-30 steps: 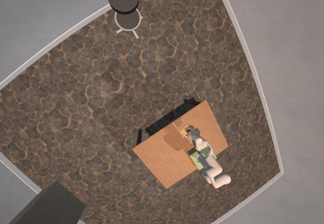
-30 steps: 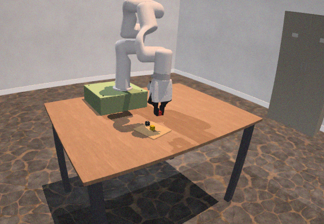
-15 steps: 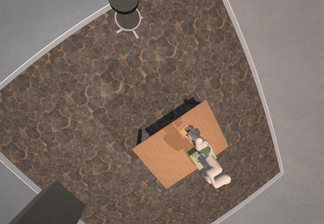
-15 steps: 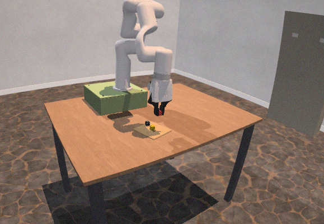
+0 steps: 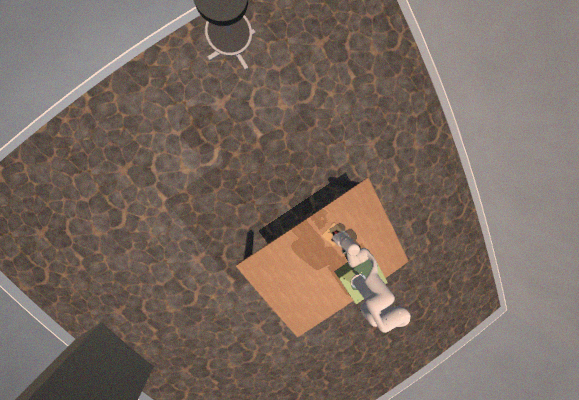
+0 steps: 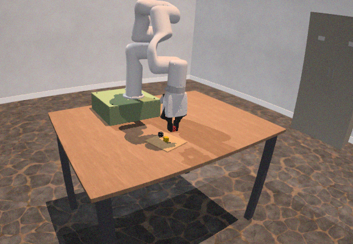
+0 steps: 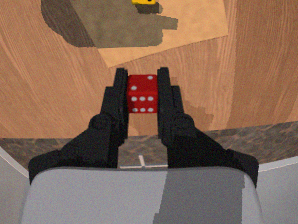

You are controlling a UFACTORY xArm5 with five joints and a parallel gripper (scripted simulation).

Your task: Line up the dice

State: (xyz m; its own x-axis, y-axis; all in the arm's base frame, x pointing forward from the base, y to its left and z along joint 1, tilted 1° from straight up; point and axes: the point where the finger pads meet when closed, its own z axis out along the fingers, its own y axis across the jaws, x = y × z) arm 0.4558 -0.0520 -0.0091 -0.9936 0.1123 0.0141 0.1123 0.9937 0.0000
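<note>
The gripper is clenched on the red die, centre of the wrist view. The die appears raised, with its two-pip and six-pip faces visible.

Hazard 1: release outside the mat. Cause: in the wrist view the red die appears over bare wood, below the mat's lower edge.
Hazard 2: altered number. Cause: release too high, or a tilted die catching the mat's edge and rolling.
Hazard 3: collision. Cause: the yellow die, on the mat at top centre of the wrist view, and the black die, left of it in the exterior view, stand close together; a finger may push either.

Edges: the black die is by the mat's upper-left edge; whether it is fully on cannot be told. Room: the mat's right and lower parts, exterior view, offer placing space. The table extends well beyond, allowing a sideways approach; the green block, upper left, limits retreat.
</note>
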